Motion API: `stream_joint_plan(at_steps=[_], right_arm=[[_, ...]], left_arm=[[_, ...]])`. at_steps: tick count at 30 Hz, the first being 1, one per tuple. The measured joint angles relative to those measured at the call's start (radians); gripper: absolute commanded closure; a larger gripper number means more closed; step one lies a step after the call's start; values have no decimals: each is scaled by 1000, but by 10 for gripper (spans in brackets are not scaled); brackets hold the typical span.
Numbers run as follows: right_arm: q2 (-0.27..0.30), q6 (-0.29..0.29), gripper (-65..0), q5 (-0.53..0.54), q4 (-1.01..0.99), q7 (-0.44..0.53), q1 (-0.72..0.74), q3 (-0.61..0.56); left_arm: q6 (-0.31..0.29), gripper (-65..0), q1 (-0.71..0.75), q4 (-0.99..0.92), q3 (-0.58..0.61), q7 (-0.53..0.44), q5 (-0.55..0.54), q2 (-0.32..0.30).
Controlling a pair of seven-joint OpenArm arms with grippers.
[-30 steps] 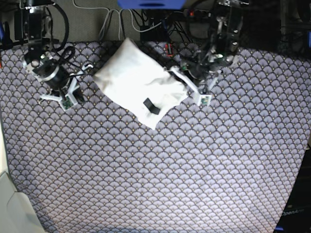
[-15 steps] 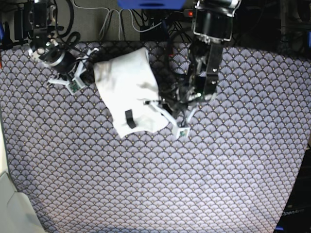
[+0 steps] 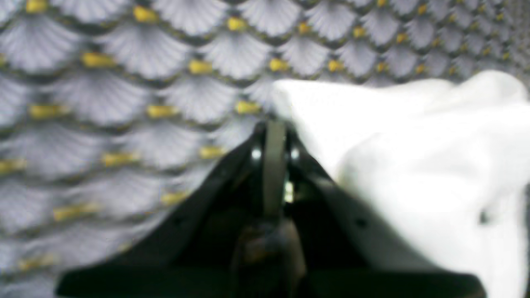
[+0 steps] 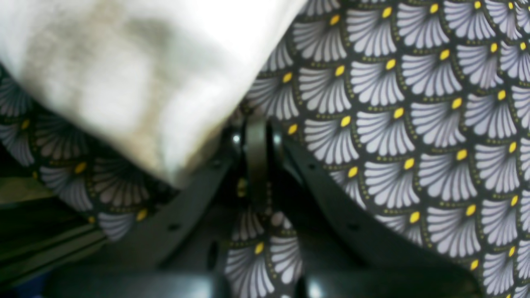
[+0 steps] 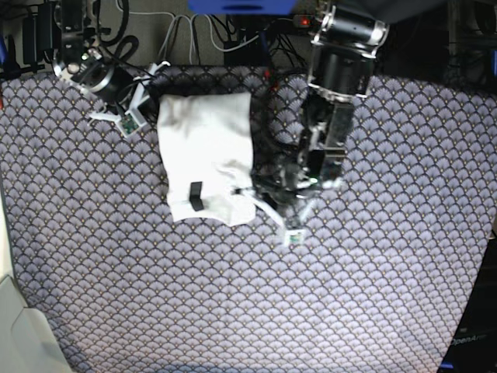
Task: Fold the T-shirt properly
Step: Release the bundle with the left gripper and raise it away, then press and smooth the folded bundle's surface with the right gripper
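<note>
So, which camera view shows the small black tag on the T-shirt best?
The base view: the black tag sits near the folded T-shirt's lower edge. Both wrist views show only blurred white cloth beside the patterned tablecloth, no clear tag.

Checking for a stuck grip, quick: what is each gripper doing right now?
Left gripper: shut, at the T-shirt corner; whether it pinches cloth cannot be told.
Right gripper: shut, beside the T-shirt's edge, apparently holding nothing.
</note>
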Motion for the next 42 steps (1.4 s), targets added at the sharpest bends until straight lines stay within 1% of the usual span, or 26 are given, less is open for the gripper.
stream_joint_plan(at_steps=[1, 3, 6, 7, 10, 11, 13, 14, 15, 17, 19, 21, 24, 27, 30, 34, 42], right_arm=[[0, 0, 0, -4, 7, -8, -1, 2], [0, 0, 0, -17, 37, -19, -6, 4], [-4, 4, 0, -11, 122, -11, -24, 3], [-8, 5, 0, -12, 150, -12, -24, 5], [-24, 9, 0, -4, 182, -8, -21, 61], [-43, 8, 0, -10, 184, -10, -14, 93], [-67, 0, 0, -19, 184, 11, 9, 129], [-76, 0, 0, -14, 185, 53, 20, 137], [-87, 0, 0, -12, 191, 79, 27, 140], [-98, 0, 0, -7, 195, 96, 37, 132], [-94, 1, 0, -18, 190, 80, 56, 97], [-92, 0, 0, -16, 176, 81, 90, 35], [-97, 9, 0, -14, 126, 92, 163, -64], [-96, 1, 0, -12, 49, 95, 223, -115], [-109, 6, 0, -14, -38, 80, 278, -145], [-112, 0, 0, -16, -105, 85, 350, -175], [-136, 1, 0, -16, -130, 84, 391, -253]], left_arm=[[11, -5, 3, 35, -12, 25, 8, -20], [8, -5, 8, 107, -76, 51, 8, -47], [5, -5, 28, 244, -206, 107, 10, -55], [0, -5, 41, 286, -250, 143, 2, -64], [3, -5, 93, 359, -336, 214, 9, -113], [-1, -5, 115, 381, -354, 231, 11, -129], [-2, -5, 165, 425, -379, 230, 10, -165], [-2, -5, 193, 443, -389, 227, 10, -183], [-2, -5, 222, 455, -401, 227, 3, -197], [-3, -5, 278, 475, -430, 232, 3, -213], [-6, -5, 333, 510, -473, 230, 4, -216], [-5, -5, 373, 534, -506, 231, 7, -218], [-6, -5, 423, 583, -525, 238, 6, -214], [-8, -5, 476, 640, -543, 233, -3, -213], [-5, -5, 529, 676, -556, 236, 4, -213], [-9, -5, 554, 680, -555, 238, -2, -212], [-9, -5, 574, 684, -558, 230, 0, -210]])
